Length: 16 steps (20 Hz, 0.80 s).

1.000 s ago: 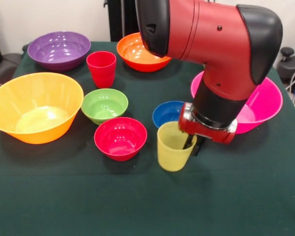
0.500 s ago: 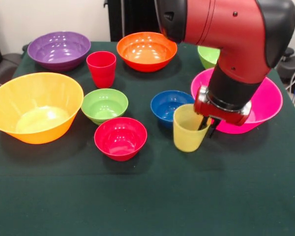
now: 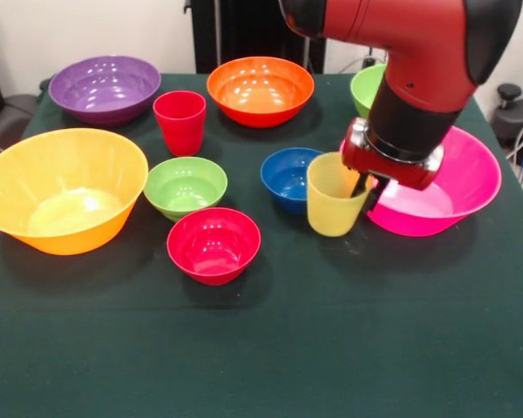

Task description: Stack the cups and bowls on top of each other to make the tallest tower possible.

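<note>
While the arm hangs over the right half of the desk, nothing is stacked yet, so every piece is a possible casualty. Starting at the left edge: the big orange-yellow bowl [image 3: 63, 189] sits safe, with the purple bowl [image 3: 105, 88] behind it near the far left corner. Moving in, the red cup [image 3: 180, 121] stands upright, the small green bowl [image 3: 185, 186] and small red bowl [image 3: 213, 245] lie nearer the front edge, and the orange bowl [image 3: 260, 90] waits at the far edge. Now the action: the small blue bowl [image 3: 288, 178] sits just beside the yellow cup [image 3: 335, 207], which the gripper [image 3: 366, 192] pinches by its rim, one finger inside, one outside. That is a thin grip on slick plastic, and the cup looks tilted, so I'd say it could swing or slip free. Its base could also clip the blue bowl and shove it away. On the right, the pink bowl [image 3: 460, 187] lies right under the wrist, so a low pass may knock it toward the right edge. A green bowl [image 3: 366, 87] peeks out behind the arm.
</note>
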Tool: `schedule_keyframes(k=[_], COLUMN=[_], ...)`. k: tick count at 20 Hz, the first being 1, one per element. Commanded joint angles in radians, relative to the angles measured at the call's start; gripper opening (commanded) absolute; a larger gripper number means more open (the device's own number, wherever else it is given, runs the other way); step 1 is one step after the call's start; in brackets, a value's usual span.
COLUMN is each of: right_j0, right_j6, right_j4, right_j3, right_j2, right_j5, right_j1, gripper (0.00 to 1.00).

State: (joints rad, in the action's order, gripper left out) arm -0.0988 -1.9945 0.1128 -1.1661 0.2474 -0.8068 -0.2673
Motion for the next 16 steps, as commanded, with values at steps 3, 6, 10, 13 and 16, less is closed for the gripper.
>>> schedule_keyframes(k=[3, 6, 10, 13, 16], right_j0=[-0.027, -0.023, 0.004, 0.017, 0.023], right_j6=[-0.095, -0.077, -0.062, -0.056, -0.060], right_j4=[-0.078, -0.095, -0.085, -0.082, -0.079], right_j3=[-0.079, -0.036, 0.009, 0.062, 0.115], right_j2=[-0.007, 0.005, -0.024, -0.033, -0.037], right_j5=[0.054, 0.079, 0.147, 0.149, 0.179], right_j1=[0.005, 0.042, 0.083, 0.118, 0.162], gripper=[0.00, 0.00, 0.00, 0.00, 0.00])
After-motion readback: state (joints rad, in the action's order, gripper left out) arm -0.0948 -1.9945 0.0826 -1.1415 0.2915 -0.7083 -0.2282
